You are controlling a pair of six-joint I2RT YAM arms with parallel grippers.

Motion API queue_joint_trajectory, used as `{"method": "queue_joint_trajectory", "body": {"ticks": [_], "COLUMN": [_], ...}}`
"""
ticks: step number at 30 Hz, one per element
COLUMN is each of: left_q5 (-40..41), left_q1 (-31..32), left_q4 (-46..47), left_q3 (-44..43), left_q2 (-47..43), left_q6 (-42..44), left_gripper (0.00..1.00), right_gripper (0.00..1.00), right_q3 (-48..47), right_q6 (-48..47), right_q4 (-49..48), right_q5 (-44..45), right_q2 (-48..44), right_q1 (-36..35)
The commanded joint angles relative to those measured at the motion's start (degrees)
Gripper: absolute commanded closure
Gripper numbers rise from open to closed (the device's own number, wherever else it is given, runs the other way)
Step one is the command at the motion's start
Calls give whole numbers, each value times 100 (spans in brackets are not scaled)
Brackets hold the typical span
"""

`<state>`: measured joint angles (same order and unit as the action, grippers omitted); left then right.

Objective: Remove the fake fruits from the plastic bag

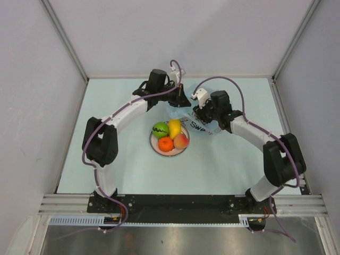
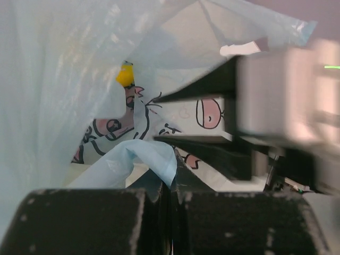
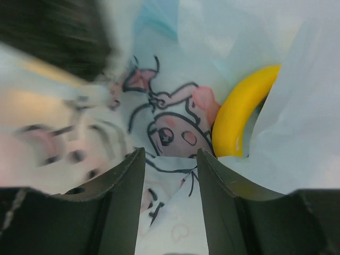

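The plastic bag (image 1: 197, 126), light blue with pink cartoon print, hangs between both grippers behind a white plate (image 1: 152, 142). Four fake fruits lie on that plate: a green one (image 1: 160, 129), a yellow one, an orange (image 1: 166, 144) and a peach-coloured one (image 1: 181, 141). My left gripper (image 1: 181, 100) (image 2: 171, 170) is shut on a fold of the bag (image 2: 143, 156) and holds it up. My right gripper (image 1: 200, 112) (image 3: 170, 154) has its jaws apart, with loose bag film (image 3: 175, 212) between them. A banana (image 3: 241, 114) shows between bag folds just past the right finger.
Grey walls close off the pale table (image 1: 106, 170) at the back and on both sides. The right gripper body (image 2: 281, 101) looms blurred close beside the left gripper. A yellow fruit tip (image 2: 125, 76) shows through the bag's opening.
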<state>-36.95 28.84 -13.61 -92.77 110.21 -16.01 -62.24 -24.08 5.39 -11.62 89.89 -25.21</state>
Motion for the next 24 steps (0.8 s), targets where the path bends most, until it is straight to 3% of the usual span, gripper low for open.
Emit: {"method": "queue_joint_trajectory", "body": {"ticks": [1, 7, 11, 14, 19, 24], "left_q5": [-357, -410, -41, 381, 714, 847], "left_q1": [-28, 7, 200, 333, 526, 728], "left_q4": [-37, -186, -616, -608, -854, -1065], "left_q3": [75, 786, 1251, 1533, 1324, 1033], "left_q2": [-579, -1142, -1379, -1459, -1371, -1239], "left_q6": [212, 992, 1880, 2084, 2566, 2849], "left_gripper": [100, 99, 100, 100, 100, 100], "right_gripper": [52, 50, 46, 46, 46, 47], "right_q3": [70, 308, 1280, 1609, 1268, 591], "right_q6": [482, 245, 298, 333, 394, 649], "right_q4": [-827, 267, 226, 410, 209, -449], "right_q5": [922, 697, 608, 354, -190, -201], "right_q2": [424, -5, -901, -1368, -1115, -438], "right_q1": [243, 850, 895, 939, 948, 641]}}
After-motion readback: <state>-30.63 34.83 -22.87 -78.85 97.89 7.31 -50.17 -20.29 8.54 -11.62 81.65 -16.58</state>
